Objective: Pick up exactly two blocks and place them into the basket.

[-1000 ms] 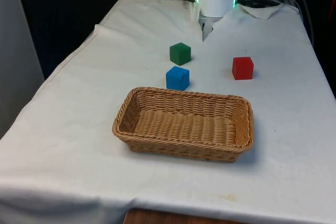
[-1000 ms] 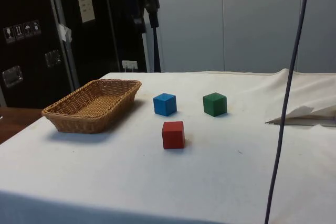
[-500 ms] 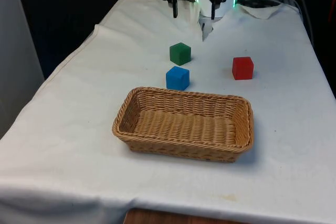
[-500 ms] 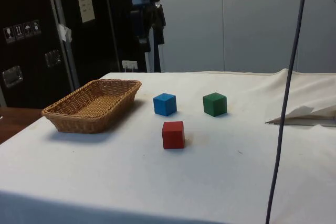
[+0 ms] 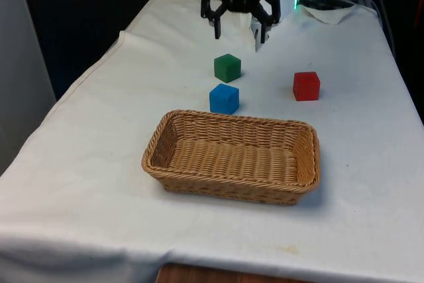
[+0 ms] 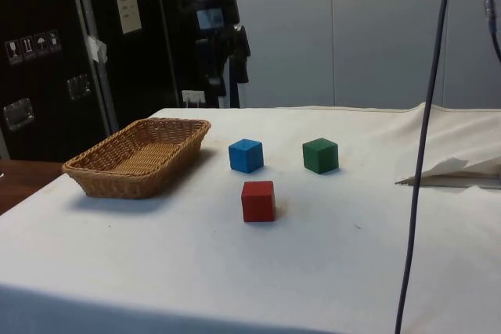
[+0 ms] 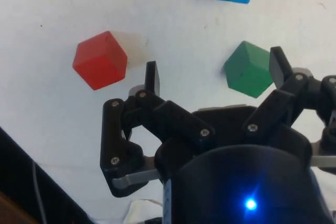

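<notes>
While the basket (image 5: pixel 232 157) lies in front view, tool (image 7: pixel 215 74) released above green block (image 7: pixel 248 70), red block (image 7: pixel 100 60) apart.

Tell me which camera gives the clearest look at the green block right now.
The front view: the green block sits unobstructed, beyond the blue block. The side view also shows it whole, on the cloth. In the wrist view one finger of the open end effector overlaps its edge.

I see the white-clothed tabletop (image 5: pixel 99 137) carrying 1 wicker basket (image 5: pixel 232 157) and 3 blocks: green (image 5: pixel 227 67), blue (image 5: pixel 224 99), red (image 5: pixel 306 86).
</notes>
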`<state>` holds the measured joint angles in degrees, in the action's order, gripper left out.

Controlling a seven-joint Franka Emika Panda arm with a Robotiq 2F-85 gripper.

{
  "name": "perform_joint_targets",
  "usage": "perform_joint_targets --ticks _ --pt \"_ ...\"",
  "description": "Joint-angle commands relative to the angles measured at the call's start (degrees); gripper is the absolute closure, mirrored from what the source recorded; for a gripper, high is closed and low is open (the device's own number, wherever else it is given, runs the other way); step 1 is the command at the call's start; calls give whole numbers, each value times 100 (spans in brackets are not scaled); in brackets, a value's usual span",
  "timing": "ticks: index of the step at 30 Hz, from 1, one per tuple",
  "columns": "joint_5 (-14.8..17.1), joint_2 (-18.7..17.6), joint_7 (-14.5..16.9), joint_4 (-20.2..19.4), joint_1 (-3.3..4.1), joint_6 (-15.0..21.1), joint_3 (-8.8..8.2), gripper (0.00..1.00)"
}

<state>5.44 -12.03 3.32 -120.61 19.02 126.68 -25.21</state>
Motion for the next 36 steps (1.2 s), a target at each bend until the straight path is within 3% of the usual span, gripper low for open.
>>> perform_joint_targets --ticks 1,9,10,18,36 --pt "17 -11 -29 -29 0 86 0 0" --pt "57 -229 -115 -132 -11 430 11 0" --pt "0 -189 -115 -103 0 315 0 0" --pt "189 -521 -97 -275 -23 905 17 0" --pt "264 -882 -80 -395 -29 1392 46 0"
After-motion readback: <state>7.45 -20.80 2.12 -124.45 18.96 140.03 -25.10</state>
